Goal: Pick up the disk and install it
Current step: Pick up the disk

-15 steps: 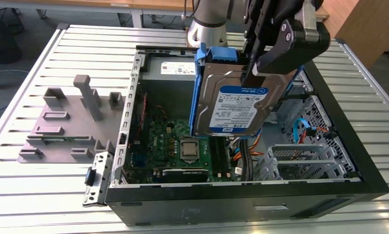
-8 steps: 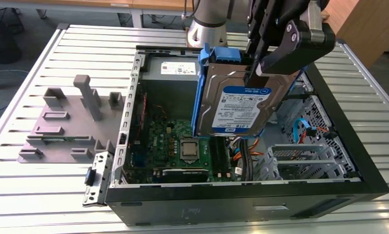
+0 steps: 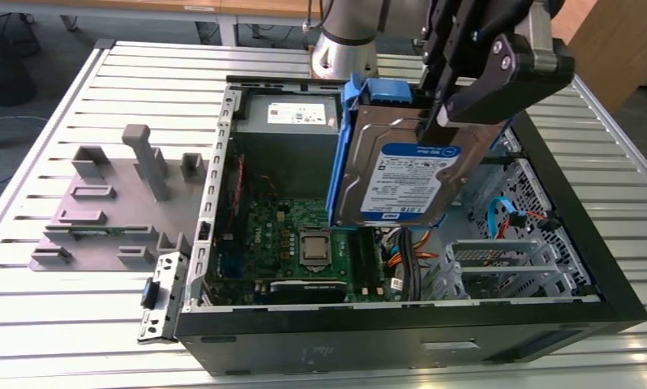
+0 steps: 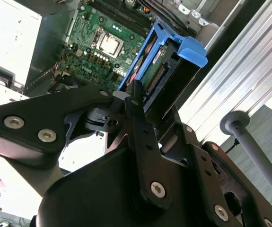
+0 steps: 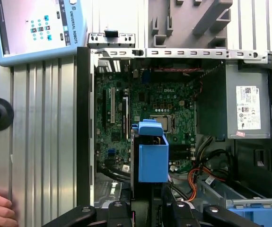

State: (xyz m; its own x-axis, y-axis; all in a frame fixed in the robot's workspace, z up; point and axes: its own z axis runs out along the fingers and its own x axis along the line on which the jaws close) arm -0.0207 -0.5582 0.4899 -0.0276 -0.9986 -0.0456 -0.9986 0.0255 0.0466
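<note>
— So, where is the disk (image 3: 404, 182) now?
— Held clear above the open case (image 3: 410, 320), hanging nearly upright over the motherboard (image 3: 291, 235). Its label faces outward and a blue carrier frame wraps its edges. It is not yet seated in anything.
— And the gripper (image 3: 445, 121)?
— Its fingers are pinched on the disk's upper end, just beside the carrier's blue tab. I can't tell whether the grip bears on the metal or on the frame.
— How would it handle?
— Rigid and fairly heavy for its size, I'd judge. The faces are smooth metal that could slip, and it won't like knocks. The plastic frame probably flexes, so the metal body is the safer place to hold.
— What sits inside the case?
— The motherboard with its processor socket, a grey power supply (image 3: 291, 113) at one end and orange cables (image 3: 419, 243). A perforated metal drive cage (image 3: 502, 263) fills the opposite corner. In the first wrist view a bare blue bracket (image 5: 251, 215) lies by that cage.
</note>
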